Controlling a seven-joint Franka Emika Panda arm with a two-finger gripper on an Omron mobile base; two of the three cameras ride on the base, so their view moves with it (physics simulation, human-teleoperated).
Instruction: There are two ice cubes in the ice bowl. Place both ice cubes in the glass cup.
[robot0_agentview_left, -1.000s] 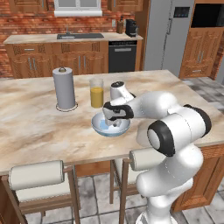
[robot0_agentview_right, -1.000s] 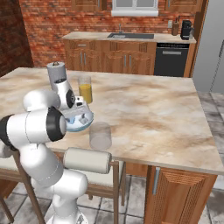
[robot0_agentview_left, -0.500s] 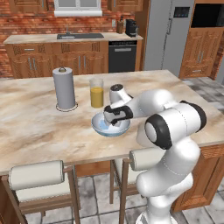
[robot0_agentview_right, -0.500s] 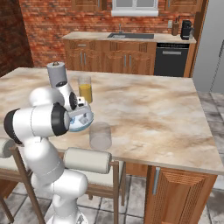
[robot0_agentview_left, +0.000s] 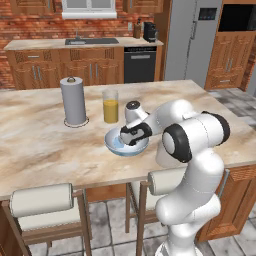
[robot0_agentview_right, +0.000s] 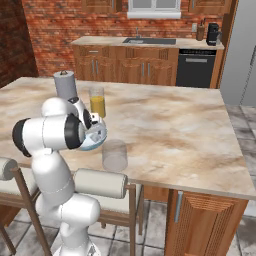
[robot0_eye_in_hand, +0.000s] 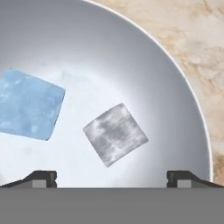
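Note:
The ice bowl (robot0_eye_in_hand: 175, 87) is pale and glassy, and both ice cubes lie on its bottom. The light blue cube (robot0_eye_in_hand: 28, 105) is at the left and the whitish-grey cube (robot0_eye_in_hand: 115, 133) sits near the middle, the two apart. My gripper (robot0_eye_in_hand: 112, 181) is open, low over the bowl, with the grey cube just ahead of the gap between its fingertips (robot0_eye_in_hand: 41, 178). From the left base the hand (robot0_agentview_left: 131, 136) hangs inside the bowl (robot0_agentview_left: 111, 141). The glass cup (robot0_agentview_right: 115, 155) stands clear and without ice, right beside the bowl (robot0_agentview_right: 99, 138), toward the counter's front edge.
A taller glass of orange juice (robot0_agentview_left: 110, 106) stands just behind the bowl, and a paper towel roll (robot0_agentview_left: 74, 101) is to its left. Two stools (robot0_agentview_left: 40, 200) are tucked under the counter's near edge. Bare marble stretches to the right (robot0_agentview_right: 175, 130).
The hand has sunk a little lower into the bowl and the arm's elbow has swung. Cubes, bowl and cup have stayed put.

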